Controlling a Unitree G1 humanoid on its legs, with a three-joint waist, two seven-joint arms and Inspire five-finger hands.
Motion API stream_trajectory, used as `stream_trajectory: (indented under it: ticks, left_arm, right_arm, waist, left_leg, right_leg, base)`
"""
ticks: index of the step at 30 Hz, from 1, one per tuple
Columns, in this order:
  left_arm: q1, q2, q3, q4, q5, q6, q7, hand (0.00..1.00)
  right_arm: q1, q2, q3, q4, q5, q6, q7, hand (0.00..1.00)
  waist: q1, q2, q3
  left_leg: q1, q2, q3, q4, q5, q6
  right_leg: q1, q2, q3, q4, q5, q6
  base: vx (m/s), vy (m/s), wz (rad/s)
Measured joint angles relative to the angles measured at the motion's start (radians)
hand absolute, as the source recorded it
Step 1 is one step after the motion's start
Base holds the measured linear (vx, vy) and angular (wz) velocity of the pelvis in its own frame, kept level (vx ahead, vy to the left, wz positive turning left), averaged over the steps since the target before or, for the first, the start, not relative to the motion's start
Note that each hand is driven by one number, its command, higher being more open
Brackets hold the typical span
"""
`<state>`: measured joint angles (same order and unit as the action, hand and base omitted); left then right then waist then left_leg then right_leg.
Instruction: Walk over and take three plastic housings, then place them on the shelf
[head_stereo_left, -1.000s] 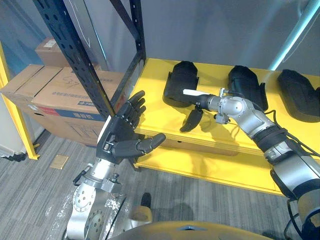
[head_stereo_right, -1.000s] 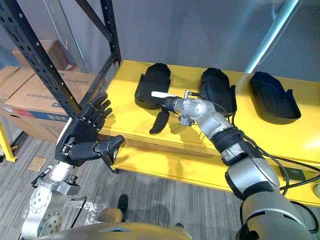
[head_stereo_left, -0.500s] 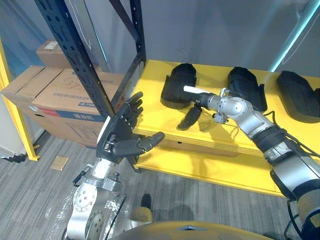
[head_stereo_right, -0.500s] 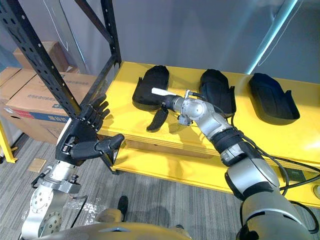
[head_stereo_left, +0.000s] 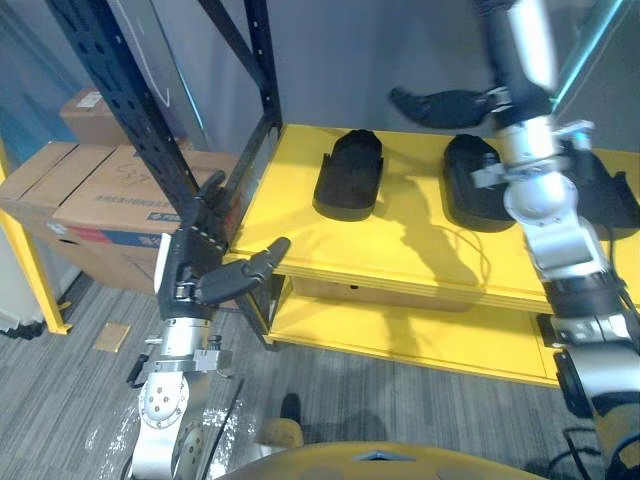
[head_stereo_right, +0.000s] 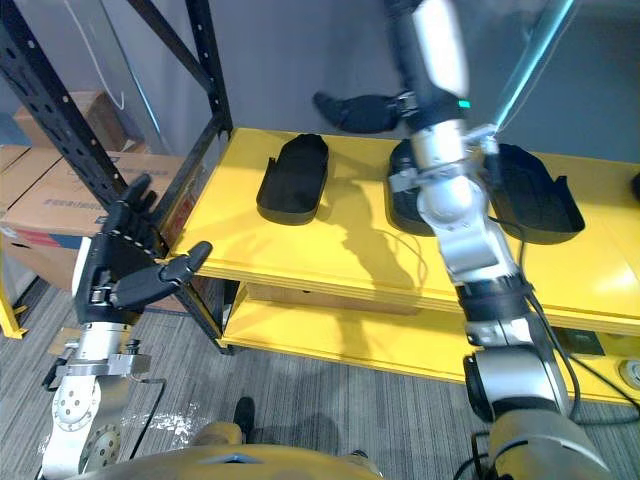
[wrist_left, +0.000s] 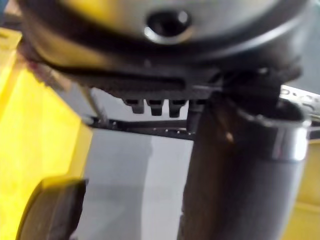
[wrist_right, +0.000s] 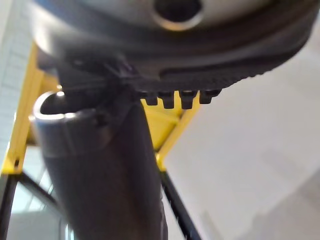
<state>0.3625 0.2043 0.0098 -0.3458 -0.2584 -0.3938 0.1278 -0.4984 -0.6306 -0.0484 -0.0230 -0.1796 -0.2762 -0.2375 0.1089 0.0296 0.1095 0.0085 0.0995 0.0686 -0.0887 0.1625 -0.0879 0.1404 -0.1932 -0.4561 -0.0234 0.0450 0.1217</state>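
Left eye view: right hand (head_stereo_left: 440, 105), apparently outstretched, above yellow shelf (head_stereo_left: 400, 250)

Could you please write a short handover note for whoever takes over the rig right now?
Left hand: open, empty, off the left end of the yellow shelf.
Right hand: open, empty, up above that shelf.
Left housing, middle housing and right housing lie in a row on the shelf.
Done: all three appear placed. Left: probably only lowering the right arm.
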Motion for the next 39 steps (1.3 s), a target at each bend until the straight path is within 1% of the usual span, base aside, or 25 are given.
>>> stream_trajectory:
  ticks: [1, 3, 5, 6, 7, 8, 10, 12, 13, 15, 16, 18, 19, 22, 25, 27, 29, 31, 32, 33, 34, 35, 37, 38, 39]
  left_arm:
    - [0.000, -0.012, 0.029, 0.000, 0.065, -0.009, 0.081, 1.00]
    - [0.003, -0.021, 0.049, 0.000, 0.128, -0.018, 0.145, 1.00]
    - [0.010, -0.046, 0.057, 0.000, 0.271, -0.024, 0.256, 1.00]
    - [0.014, -0.053, 0.060, 0.000, 0.304, -0.026, 0.283, 1.00]
    - [0.033, -0.071, 0.073, 0.000, 0.411, -0.034, 0.369, 1.00]
    - [0.037, -0.075, 0.076, 0.000, 0.435, -0.036, 0.391, 1.00]
    - [0.069, -0.113, 0.115, 0.001, 0.604, -0.045, 0.573, 1.00]
    - [0.083, -0.146, 0.146, 0.012, 0.670, -0.057, 0.685, 1.00]
    - [0.086, -0.167, 0.175, 0.039, 0.696, -0.068, 0.759, 1.00]
    - [0.099, -0.176, 0.212, 0.091, 0.704, -0.074, 0.842, 1.00]
    - [0.102, -0.176, 0.230, 0.144, 0.702, -0.084, 0.890, 1.00]
    - [0.109, -0.182, 0.244, 0.221, 0.702, -0.085, 0.939, 1.00]
    - [0.120, -0.199, 0.242, 0.256, 0.733, -0.086, 0.967, 1.00]
    - [0.147, -0.227, 0.192, 0.265, 0.837, -0.106, 1.003, 1.00]
    - [0.155, -0.227, 0.139, 0.264, 0.918, -0.108, 1.005, 1.00]
    - [0.153, -0.226, 0.136, 0.270, 0.881, -0.105, 0.995, 1.00]
    - [0.120, -0.235, 0.181, 0.392, 0.693, -0.109, 0.946, 1.00]
    - [0.081, -0.244, 0.226, 0.543, 0.575, -0.109, 0.890, 1.00]
    - [0.057, -0.256, 0.253, 0.664, 0.504, -0.107, 0.849, 1.00]
    - [0.048, -0.270, 0.268, 0.760, 0.428, -0.106, 0.776, 1.00]
    - [0.046, -0.274, 0.272, 0.810, 0.397, -0.105, 0.737, 1.00]
    - [0.040, -0.278, 0.274, 0.878, 0.352, -0.091, 0.661, 1.00]
    - [0.021, -0.275, 0.284, 1.018, 0.251, -0.010, 0.441, 1.00]
    - [0.015, -0.271, 0.286, 1.048, 0.214, 0.017, 0.385, 1.00]
    - [-0.007, -0.264, 0.303, 1.112, 0.151, 0.079, 0.279, 1.00]
  right_arm:
    - [0.102, 0.000, -0.083, -0.048, 0.002, 0.006, -0.029, 1.00]
    - [0.203, 0.017, -0.161, -0.076, 0.000, 0.009, -0.061, 1.00]
    - [0.340, 0.110, -0.275, -0.081, -0.004, 0.012, -0.143, 1.00]
    - [0.369, 0.140, -0.306, -0.081, -0.005, 0.012, -0.163, 1.00]
    - [0.437, 0.212, -0.379, -0.080, -0.005, 0.012, -0.225, 1.00]
    - [0.451, 0.225, -0.392, -0.080, -0.005, 0.012, -0.240, 1.00]
    - [0.554, 0.331, -0.490, -0.080, -0.040, 0.024, -0.364, 1.00]
    - [0.636, 0.398, -0.541, -0.078, -0.083, 0.046, -0.467, 1.00]
    - [0.686, 0.435, -0.555, -0.065, -0.122, 0.077, -0.560, 1.00]
    - [0.742, 0.499, -0.595, -0.021, -0.122, 0.094, -0.647, 1.00]
    - [0.766, 0.531, -0.611, 0.030, -0.083, 0.094, -0.684, 1.00]
    - [0.796, 0.586, -0.618, 0.116, -0.018, 0.097, -0.714, 1.00]
    - [0.825, 0.626, -0.600, 0.164, 0.011, 0.116, -0.729, 1.00]
    - [0.879, 0.710, -0.506, 0.285, 0.078, 0.159, -0.717, 1.00]
    - [0.882, 0.708, -0.424, 0.402, 0.130, 0.162, -0.654, 1.00]
    - [0.875, 0.706, -0.395, 0.463, 0.161, 0.162, -0.597, 1.00]
    - [0.866, 0.704, -0.376, 0.568, 0.243, 0.158, -0.495, 1.00]
    - [0.855, 0.704, -0.363, 0.662, 0.301, 0.158, -0.419, 1.00]
    - [0.846, 0.703, -0.347, 0.739, 0.346, 0.159, -0.356, 1.00]
    - [0.841, 0.700, -0.330, 0.803, 0.377, 0.159, -0.283, 1.00]
    - [0.839, 0.696, -0.321, 0.830, 0.395, 0.159, -0.248, 1.00]
    - [0.837, 0.694, -0.316, 0.859, 0.421, 0.161, -0.187, 1.00]
    - [0.820, 0.691, -0.337, 0.894, 0.444, 0.160, -0.074, 1.00]
    - [0.811, 0.690, -0.338, 0.899, 0.453, 0.160, -0.048, 1.00]
    - [0.783, 0.687, -0.347, 0.919, 0.481, 0.162, 0.013, 1.00]
  waist:
    - [-0.010, -0.002, -0.007]
    - [-0.027, -0.005, -0.016]
    - [-0.045, -0.006, -0.030]
    - [-0.053, -0.005, -0.032]
    - [-0.068, -0.003, -0.033]
    - [-0.070, -0.002, -0.034]
    - [-0.090, 0.003, -0.038]
    - [-0.089, 0.008, -0.043]
    - [-0.087, 0.004, -0.048]
    - [-0.087, 0.007, -0.072]
    - [-0.087, 0.006, -0.073]
    - [-0.089, 0.000, -0.075]
    - [-0.089, -0.008, -0.084]
    - [-0.084, -0.028, -0.082]
    - [-0.081, -0.029, -0.080]
    - [-0.082, -0.029, -0.080]
    - [-0.080, -0.027, -0.082]
    - [-0.080, -0.025, -0.082]
    - [-0.080, -0.027, -0.082]
    - [-0.076, -0.031, -0.078]
    - [-0.071, -0.033, -0.077]
    - [-0.063, -0.035, -0.077]
    - [-0.057, -0.041, -0.073]
    - [-0.057, -0.041, -0.074]
    - [-0.057, -0.043, -0.074]
  left_leg:
    - [0.000, 0.001, 0.014, 0.000, -0.005, 0.001]
    - [-0.001, 0.001, 0.024, 0.000, -0.009, 0.001]
    - [0.000, 0.004, 0.041, 0.000, -0.015, 0.000]
    - [0.000, 0.005, 0.045, 0.000, -0.016, -0.001]
    - [0.001, 0.009, 0.053, 0.000, -0.020, -0.003]
    - [0.002, 0.009, 0.055, 0.000, -0.021, -0.004]
    - [0.003, 0.018, 0.067, 0.000, -0.024, -0.008]
    - [0.012, 0.024, 0.086, 0.000, -0.028, -0.010]
    - [0.020, 0.028, 0.097, 0.000, -0.035, -0.013]
    - [0.029, 0.036, 0.121, 0.000, -0.050, -0.014]
    - [0.047, 0.045, 0.137, 0.000, -0.065, -0.016]
    - [0.070, 0.055, 0.199, 0.000, -0.065, -0.016]
    - [0.074, 0.065, 0.228, 0.000, -0.065, -0.016]
    - [0.081, 0.068, 0.257, 0.000, -0.063, -0.018]
    - [0.085, 0.067, 0.275, 0.000, -0.063, -0.018]
    - [0.085, 0.068, 0.287, 0.000, -0.063, -0.018]
    - [0.087, 0.065, 0.293, 0.000, -0.062, -0.018]
    - [0.090, 0.065, 0.292, 0.000, -0.062, -0.018]
    - [0.092, 0.066, 0.290, 0.000, -0.062, -0.018]
    - [0.099, 0.064, 0.290, 0.000, -0.063, -0.019]
    - [0.103, 0.063, 0.290, 0.000, -0.065, -0.021]
    - [0.106, 0.061, 0.290, 0.000, -0.069, -0.021]
    - [0.110, 0.054, 0.285, 0.000, -0.076, -0.022]
    - [0.111, 0.054, 0.286, 0.000, -0.078, -0.022]
    - [0.119, 0.054, 0.293, 0.000, -0.082, -0.026]
  right_leg:
    - [-0.003, -0.001, 0.012, -0.001, 0.000, 0.000]
    - [-0.009, -0.001, 0.023, -0.005, 0.001, 0.001]
    - [-0.016, 0.001, 0.039, -0.011, 0.006, 0.002]
    - [-0.017, 0.002, 0.042, -0.013, 0.008, 0.003]
    - [-0.020, 0.004, 0.049, -0.014, 0.009, 0.006]
    - [-0.021, 0.005, 0.050, -0.015, 0.010, 0.006]
    - [-0.029, 0.011, 0.060, -0.014, 0.010, 0.005]
    - [-0.031, 0.014, 0.075, -0.012, 0.010, 0.005]
    - [-0.030, 0.016, 0.082, -0.009, 0.009, 0.005]
    - [-0.026, 0.018, 0.089, -0.009, 0.006, 0.002]
    - [-0.011, 0.018, 0.091, -0.006, -0.001, 0.002]
    - [0.001, 0.017, 0.090, 0.009, -0.014, 0.002]
    - [0.000, 0.017, 0.087, 0.012, -0.023, 0.008]
    - [0.000, 0.010, 0.072, 0.031, -0.046, 0.000]
    - [-0.002, -0.001, 0.072, 0.039, -0.050, 0.004]
    - [-0.006, -0.003, 0.073, 0.039, -0.050, 0.005]
    - [-0.009, -0.004, 0.076, 0.043, -0.050, 0.006]
    - [-0.007, -0.003, 0.075, 0.046, -0.053, 0.006]
    - [-0.004, -0.004, 0.073, 0.051, -0.058, 0.005]
    - [0.002, -0.006, 0.072, 0.057, -0.064, 0.007]
    - [0.004, -0.008, 0.073, 0.058, -0.068, 0.009]
    - [0.007, -0.011, 0.072, 0.059, -0.072, 0.013]
    - [0.016, -0.016, 0.072, 0.058, -0.079, 0.016]
    - [0.017, -0.016, 0.073, 0.058, -0.080, 0.016]
    - [0.019, -0.016, 0.080, 0.058, -0.081, 0.016]
  base:
    - [0.01, -0.002, -0.23]
    - [0.02, -0.004, -0.20]
    - [0.03, -0.014, -0.22]
    - [0.03, -0.026, -0.23]
    - [0.02, -0.020, -0.14]
    - [0.02, -0.028, -0.16]
    - [0.03, -0.032, -0.16]
    - [0.05, -0.037, -0.24]
    - [0.05, -0.031, -0.24]
    - [0.04, -0.030, -0.18]
    - [0.03, -0.042, -0.15]
    - [-0.01, -0.027, -0.01]
    - [-0.04, -0.020, 0.10]
    - [-0.03, -0.001, 0.11]
    - [0.00, 0.008, -0.01]
    - [0.00, 0.018, -0.06]
    - [0.04, 0.014, -0.07]
    - [0.05, 0.004, 0.01]
    - [0.08, -0.007, 0.04]
    - [0.09, -0.003, 0.03]
    - [0.07, 0.004, 0.03]
    - [0.08, 0.015, 0.06]
    - [0.09, 0.020, 0.08]
    - [0.08, 0.016, -0.05]
    - [0.07, 0.013, -0.15]
